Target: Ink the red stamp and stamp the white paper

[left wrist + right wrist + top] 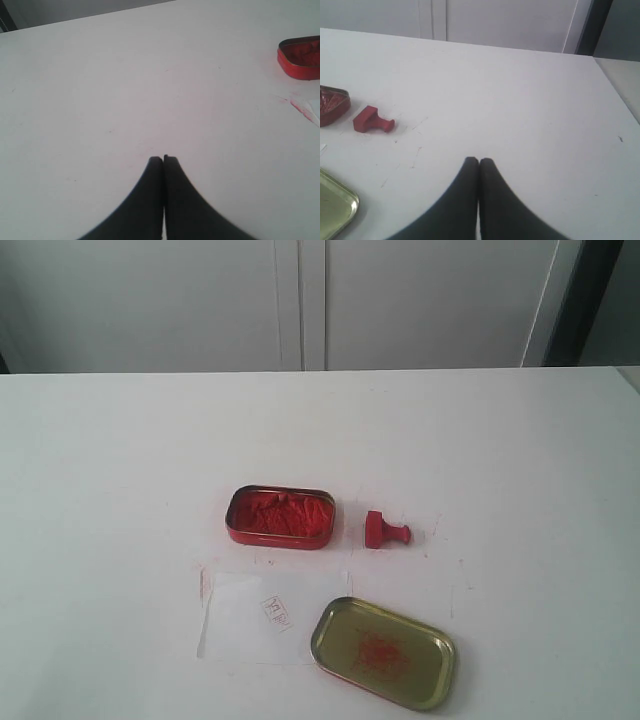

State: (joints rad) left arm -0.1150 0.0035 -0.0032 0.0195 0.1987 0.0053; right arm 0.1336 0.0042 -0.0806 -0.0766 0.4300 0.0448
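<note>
The red stamp [385, 531] lies on its side on the table, just right of the red ink tin [280, 517]; the right wrist view shows the stamp [372, 121] too, well away from my right gripper [479, 160], which is shut and empty. The white paper [262, 617] lies flat in front of the tin and bears a small red square imprint [277, 612]. My left gripper [163, 158] is shut with nothing in it, over bare table far from the tin [301, 56]. Neither arm shows in the exterior view.
The gold tin lid [384, 651] with red smears lies open side up, overlapping the paper's right end; its corner [335, 206] shows in the right wrist view. Red smudges mark the table by the paper [300, 106]. White cabinet doors [300, 300] stand behind the table.
</note>
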